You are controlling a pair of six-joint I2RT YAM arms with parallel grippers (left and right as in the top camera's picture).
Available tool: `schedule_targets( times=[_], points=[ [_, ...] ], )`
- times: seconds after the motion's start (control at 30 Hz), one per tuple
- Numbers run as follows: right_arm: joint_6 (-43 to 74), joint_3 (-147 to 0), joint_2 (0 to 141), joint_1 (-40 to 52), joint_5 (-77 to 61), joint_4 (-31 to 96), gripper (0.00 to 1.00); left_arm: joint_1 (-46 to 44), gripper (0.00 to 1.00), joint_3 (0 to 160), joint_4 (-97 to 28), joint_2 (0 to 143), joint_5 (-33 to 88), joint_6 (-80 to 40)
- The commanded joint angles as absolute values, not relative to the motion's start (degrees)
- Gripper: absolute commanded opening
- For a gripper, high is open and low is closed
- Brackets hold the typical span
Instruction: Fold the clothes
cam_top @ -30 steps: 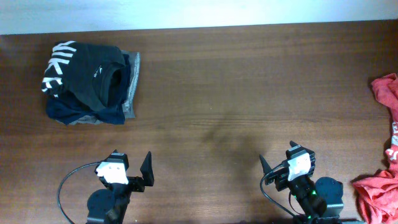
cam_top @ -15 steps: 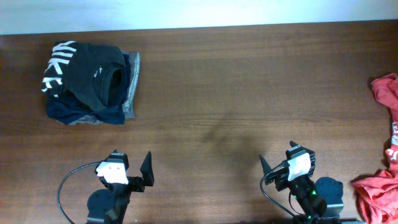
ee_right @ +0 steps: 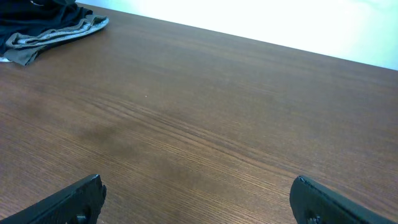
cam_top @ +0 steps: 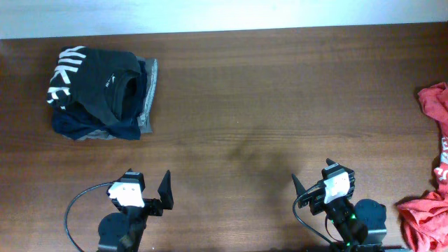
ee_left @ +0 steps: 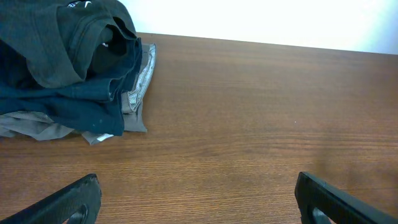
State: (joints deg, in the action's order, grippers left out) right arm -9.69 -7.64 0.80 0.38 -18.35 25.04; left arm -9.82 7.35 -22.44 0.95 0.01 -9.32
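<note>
Orange-red cotton catches the eye first: the crumpled T-shirt (cam_top: 425, 222) lies bunched at the right edge of the wooden table (cam_top: 280, 105), partly running out of the overhead view, and neither gripper touches it. At the far left sits a stack of folded garments (cam_top: 105, 105), with a black top with white letters (cam_top: 87, 73) uppermost over navy and grey ones. Along the near edge, the left gripper (ee_left: 199, 202) and the right gripper (ee_right: 198, 200) each hang over bare wood with fingers spread wide apart.
</note>
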Motion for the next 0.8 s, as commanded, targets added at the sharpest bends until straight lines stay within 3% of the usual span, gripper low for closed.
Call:
schedule_targets(
  times=[0.0,0.4,0.63,0.7,0.77],
  points=[
    [-10.1,-7.3,0.4,0.0,-18.9,25.2,0.99,-9.7,0.99,6.7,-22.1,0.3,0.6,-9.6],
    [-10.0,-7.3,0.4,0.0,-19.1,24.4,0.99,-9.7,0.99,6.7,-22.1,0.3,0.6,-9.6],
    [-10.0,-7.3,0.4,0.0,-32.3,21.5,0.99,-9.7,0.99,6.7,-22.0,0.3,0.5,-9.6],
    [-5.7,-7.3,0.4,0.0,-36.8,19.9,0.99,-9.7,0.99,6.7,-19.6,0.3,-5.0,-8.6],
    [6.5,-7.3,0.4,0.0,-39.9,15.4,0.99,-9.7,0.99,6.7,-15.6,0.3,-6.0,-9.1]
  ],
)
